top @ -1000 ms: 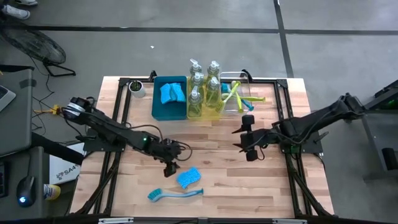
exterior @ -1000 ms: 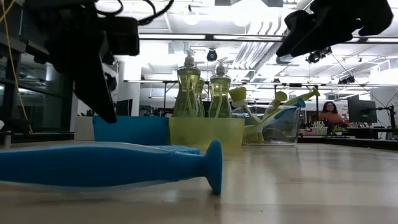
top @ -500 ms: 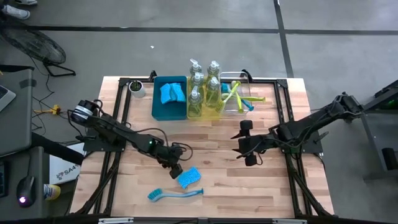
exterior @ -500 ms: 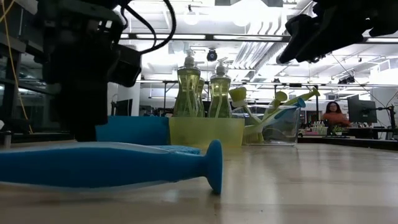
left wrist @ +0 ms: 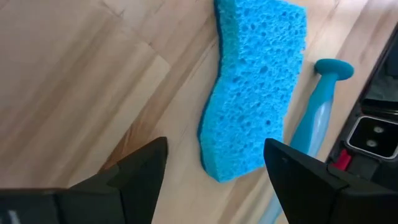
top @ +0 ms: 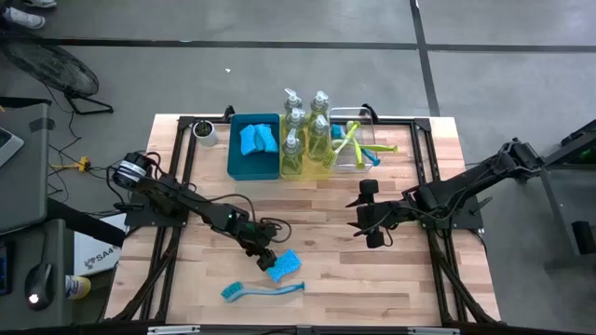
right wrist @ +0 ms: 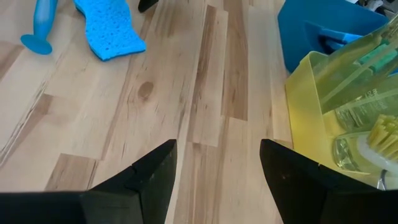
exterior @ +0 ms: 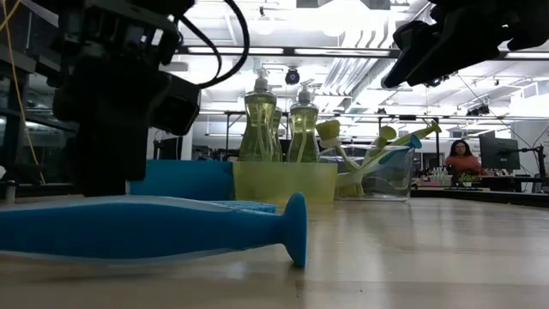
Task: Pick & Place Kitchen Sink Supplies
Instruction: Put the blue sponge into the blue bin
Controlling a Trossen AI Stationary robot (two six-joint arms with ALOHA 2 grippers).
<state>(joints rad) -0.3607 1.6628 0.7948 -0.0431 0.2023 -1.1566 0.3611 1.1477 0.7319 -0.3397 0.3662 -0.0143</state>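
A bright-blue wavy-edged sponge (top: 283,264) lies flat on the wooden table; it also shows in the left wrist view (left wrist: 255,81). A blue long-handled dish brush (top: 263,290) lies beside it toward the near edge. My left gripper (top: 264,256) (left wrist: 214,180) is open just over the sponge's left end, its fingers standing on either side of that end, touching nothing. My right gripper (top: 371,214) (right wrist: 217,180) is open and empty above mid-table. Soap bottles (top: 304,130) stand in a yellow bin; more sponges (top: 257,140) lie in a blue bin; brushes (top: 356,144) stand in a clear bin.
The blue bin (top: 253,167), yellow bin (top: 321,169) and clear bin (top: 365,166) stand in a row along the far edge. A small white cup (top: 204,131) stands at the far left. A black frame runs around the table. Bare wood lies at the right and near right.
My left gripper has gone down and toward the table's near right, up to the loose sponge's left end. My right gripper has drawn a little toward the table's near edge. The sponge and brush have stayed where they were.
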